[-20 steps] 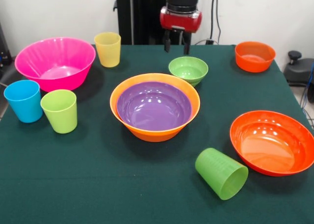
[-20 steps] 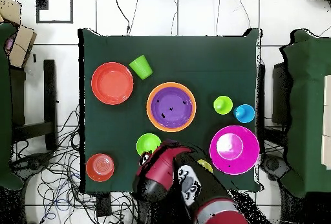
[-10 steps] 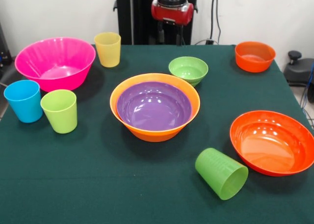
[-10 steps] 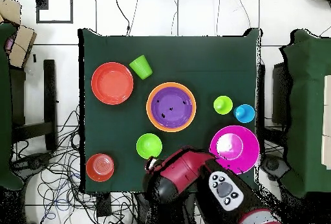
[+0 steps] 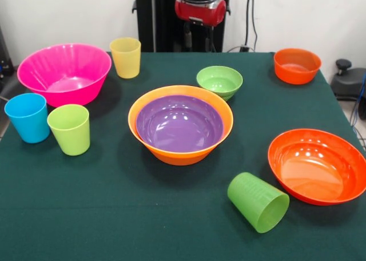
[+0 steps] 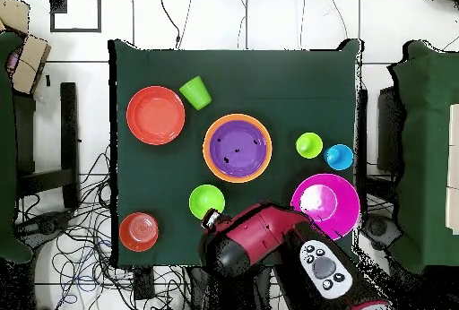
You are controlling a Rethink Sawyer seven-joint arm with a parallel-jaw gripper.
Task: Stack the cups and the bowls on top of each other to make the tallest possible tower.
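The tool (image 5: 197, 39) hangs empty, prongs spread, at the surface's (image 5: 114, 215) far edge. Just near of it sits the small green bowl (image 5: 219, 80), likely next: centre over it, grip one rim, then lower into the purple bowl (image 5: 179, 123) nested mid-surface in the large orange bowl (image 5: 171, 153).

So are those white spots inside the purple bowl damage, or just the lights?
Just lights: in the front view the glossy purple bowl mirrors ceiling lamps as small white glints, and the wide red-orange bowl shows similar ones. Soft shadows fall on the cloth beside the pink bowl and the tipped green cup. In the overhead view the purple bowl shows no such glints.
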